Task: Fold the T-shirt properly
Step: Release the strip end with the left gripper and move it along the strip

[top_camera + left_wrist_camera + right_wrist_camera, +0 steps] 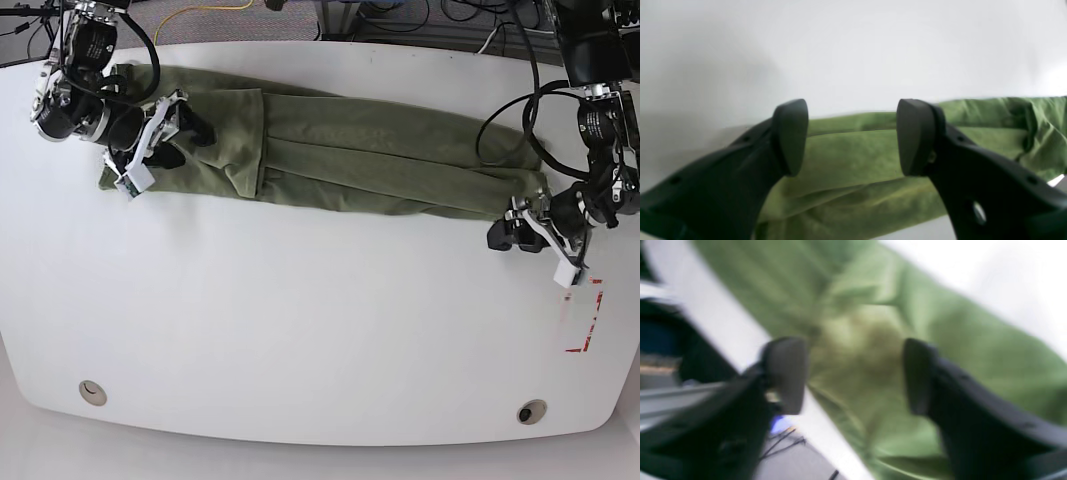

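Base view shows you the soft, wrinkled olive-green cotton T-shirt (330,150) lying as a long narrow band along the far edge of the white oval tabletop (300,330), one end near the far left corner, the other reaching toward the right edge. Your right gripper (853,373) hangs over the cloth at the left end with jaws parted and nothing between them; the left gripper (851,136) sits just beside the other end, likewise spread and empty. The right wrist picture is blurred, so judge height carefully. If you close too high, you will likely pinch only the top layer and the fold will peel apart. Pulling one end alone could drag the band off the far edge.
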`<action>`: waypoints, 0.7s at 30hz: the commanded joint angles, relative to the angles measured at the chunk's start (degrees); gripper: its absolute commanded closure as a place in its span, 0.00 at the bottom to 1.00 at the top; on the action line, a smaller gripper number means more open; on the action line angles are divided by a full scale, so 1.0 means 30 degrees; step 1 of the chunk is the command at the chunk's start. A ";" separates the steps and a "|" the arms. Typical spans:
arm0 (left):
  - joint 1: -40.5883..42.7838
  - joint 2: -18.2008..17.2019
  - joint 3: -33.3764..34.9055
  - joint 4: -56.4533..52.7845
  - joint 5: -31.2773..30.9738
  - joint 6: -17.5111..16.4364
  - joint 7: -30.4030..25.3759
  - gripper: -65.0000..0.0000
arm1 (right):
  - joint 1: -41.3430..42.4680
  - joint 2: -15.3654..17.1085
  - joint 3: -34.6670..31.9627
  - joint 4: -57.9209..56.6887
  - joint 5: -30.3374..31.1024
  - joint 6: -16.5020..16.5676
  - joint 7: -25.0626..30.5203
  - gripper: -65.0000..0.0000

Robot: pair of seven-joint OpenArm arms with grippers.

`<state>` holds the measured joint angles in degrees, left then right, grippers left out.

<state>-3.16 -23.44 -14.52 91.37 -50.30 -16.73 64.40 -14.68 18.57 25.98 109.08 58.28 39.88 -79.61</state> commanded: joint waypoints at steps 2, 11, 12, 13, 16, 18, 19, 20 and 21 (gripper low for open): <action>0.0218 0.0327 -0.0155 0.0238 0.0109 -0.0035 -0.0295 0.40 | -0.0075 -0.0577 0.0440 0.0256 -0.1918 0.0041 0.0531 0.68; 0.1947 0.1264 -0.0067 0.1205 0.1515 0.0083 -0.0881 0.57 | -0.0192 -0.1603 0.0469 0.0315 -0.7046 0.0041 0.0853 0.98; 0.2240 0.1323 -0.0067 0.1469 0.2013 0.0083 -0.1086 0.63 | -0.0192 -0.1750 0.0469 0.0286 -0.7720 0.0041 0.1175 0.97; 0.2445 0.1411 -0.0067 0.1645 0.2394 0.0083 -0.1203 0.66 | -0.0192 -0.1779 0.0440 0.0286 -0.8218 0.0041 0.1527 0.96; 0.2884 0.1938 -0.0067 0.1967 0.3625 0.0083 -0.1262 0.73 | -0.0221 -0.1896 0.0293 0.0110 -1.0387 0.0041 0.2963 0.95; 0.3001 0.2202 -0.0067 0.1967 0.4270 0.0083 -0.1262 0.73 | -0.0251 -0.1925 0.0264 -0.0359 -1.1530 0.0041 0.3637 0.95; 0.3031 0.2261 -0.0067 0.1938 0.4504 0.0083 -0.1262 0.73 | -0.0221 -0.1925 0.0205 -0.0623 -1.1911 0.0041 0.3901 0.95; 0.3089 0.2378 -0.0067 0.1938 0.4797 0.0083 -0.1262 0.73 | -0.0045 -0.1838 0.0030 -0.1062 -1.2292 0.0041 0.4194 0.95; 0.3177 0.2407 -0.0067 0.1938 0.4973 0.0083 -0.1262 0.73 | 0.0101 -0.1808 -0.0088 -0.1385 -1.2497 0.0041 0.4340 0.95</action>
<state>6.66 -16.01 -14.52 96.16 -35.68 -16.32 61.47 -15.49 11.92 26.26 106.94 22.81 39.88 -68.18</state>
